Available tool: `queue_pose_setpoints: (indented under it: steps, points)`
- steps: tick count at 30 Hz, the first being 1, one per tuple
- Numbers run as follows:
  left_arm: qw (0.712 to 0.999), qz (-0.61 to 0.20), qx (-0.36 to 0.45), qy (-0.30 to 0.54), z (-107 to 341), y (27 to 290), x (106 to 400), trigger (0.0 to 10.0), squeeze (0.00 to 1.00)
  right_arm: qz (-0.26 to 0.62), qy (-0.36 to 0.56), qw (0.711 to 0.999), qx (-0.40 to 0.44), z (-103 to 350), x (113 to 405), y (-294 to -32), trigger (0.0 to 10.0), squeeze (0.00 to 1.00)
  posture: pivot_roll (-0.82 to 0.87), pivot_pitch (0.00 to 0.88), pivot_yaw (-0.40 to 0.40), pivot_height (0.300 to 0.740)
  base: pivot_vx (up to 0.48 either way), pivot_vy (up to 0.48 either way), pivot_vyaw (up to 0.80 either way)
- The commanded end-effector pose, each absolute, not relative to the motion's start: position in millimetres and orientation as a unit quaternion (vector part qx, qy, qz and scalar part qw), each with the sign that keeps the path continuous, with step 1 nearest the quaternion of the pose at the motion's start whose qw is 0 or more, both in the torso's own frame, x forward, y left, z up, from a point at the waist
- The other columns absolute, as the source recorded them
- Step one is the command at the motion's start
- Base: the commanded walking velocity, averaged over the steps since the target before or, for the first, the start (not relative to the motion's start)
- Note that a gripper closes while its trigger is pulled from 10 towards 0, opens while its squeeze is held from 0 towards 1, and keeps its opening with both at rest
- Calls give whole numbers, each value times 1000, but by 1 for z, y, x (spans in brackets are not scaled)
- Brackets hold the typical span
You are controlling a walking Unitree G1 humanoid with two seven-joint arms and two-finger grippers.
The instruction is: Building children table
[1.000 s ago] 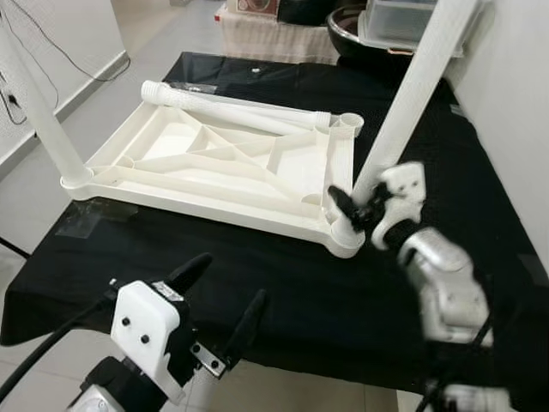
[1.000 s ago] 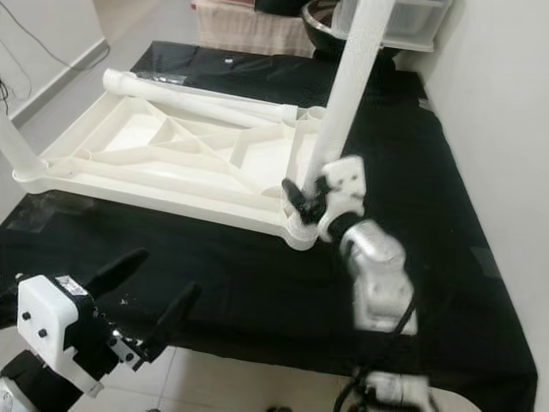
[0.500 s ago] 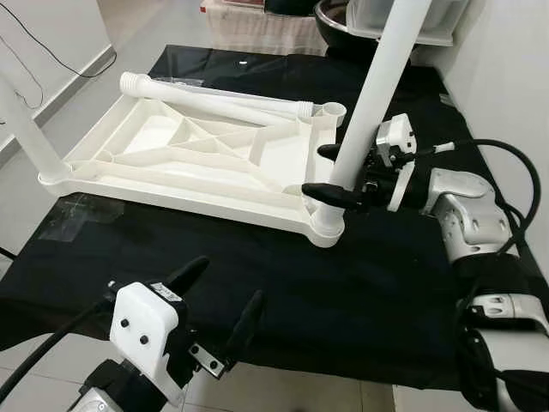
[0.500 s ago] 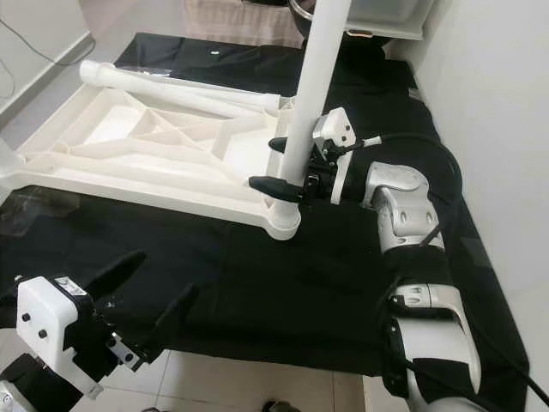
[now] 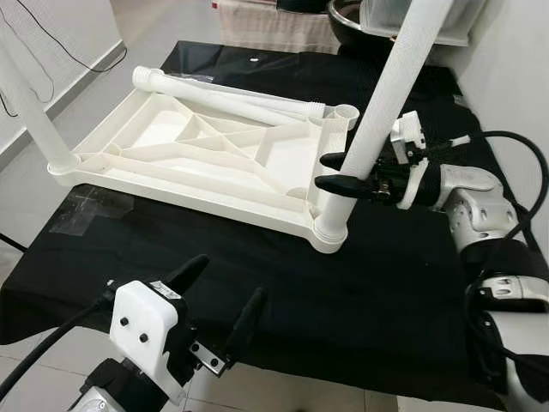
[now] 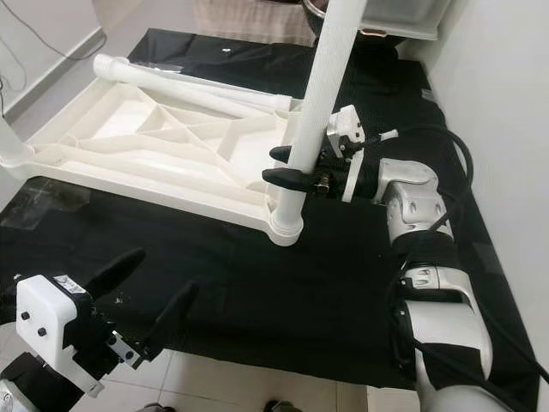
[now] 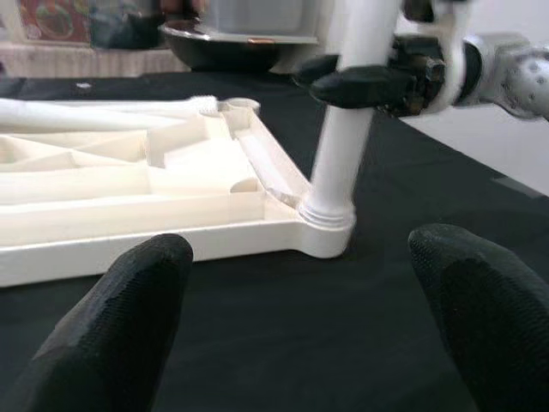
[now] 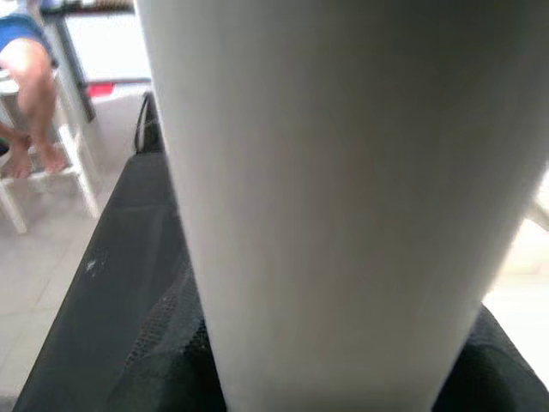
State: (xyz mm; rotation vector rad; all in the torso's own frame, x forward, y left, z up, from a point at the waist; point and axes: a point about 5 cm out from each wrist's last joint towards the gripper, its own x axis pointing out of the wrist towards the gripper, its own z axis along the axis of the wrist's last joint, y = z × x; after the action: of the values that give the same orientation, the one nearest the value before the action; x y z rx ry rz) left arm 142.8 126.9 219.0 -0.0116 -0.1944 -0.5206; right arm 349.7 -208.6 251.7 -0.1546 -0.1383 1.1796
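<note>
1. A white plastic tabletop (image 5: 214, 163) lies upside down on the black-covered bench (image 5: 395, 283), its ribbed underside facing up, across the upper left and centre of the left eye view.
2. A white leg (image 5: 377, 120) stands in the tabletop's near right corner socket, at centre frame, leaning slightly toward the upper right.
3. The right gripper (image 5: 343, 172) reaches in from the right edge; its jaws sit around that leg just above the socket, one black finger (image 5: 339, 183) in front and one behind. The right wrist view shows the leg pressed close between the fingers, so the jaws appear closed on it.
4. A second leg (image 5: 30, 103) stands in the corner socket at the left edge of the frame.
5. A loose leg (image 5: 232, 96) lies flat along the tabletop's far side, toward the top of the frame.
6. The left gripper (image 5: 219, 296) hovers at the bottom left, off the bench's near edge, jaws spread wide and holding nothing.
</note>
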Motion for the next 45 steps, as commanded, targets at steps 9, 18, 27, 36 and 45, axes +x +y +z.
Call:
queue_pose_setpoints:
  steps: [9,18,27,36,45]
  points:
    - [962,-260,-15,-85,217,128,141,10000,0,203,95,973,-61,162,306,-239,0,0,176,220,-78,740,0,0,0]
    - [961,-263,-18,-85,218,127,142,10000,0,18,66,992,-106,160,286,-211,0,0,176,203,-76,740,0,0,0]
    - [962,-258,-18,-86,219,128,142,10000,0,61,35,994,-84,181,303,-184,10000,0,183,190,-85,740,0,0,0]
    - [962,-259,-24,-87,219,126,142,10000,0,236,-69,969,11,213,309,-171,10000,1000,186,192,-86,740,0,0,0]
    - [961,-259,-29,-92,220,124,142,10000,0,453,-39,890,-40,218,320,-192,10000,0,197,213,-87,740,0,0,0]
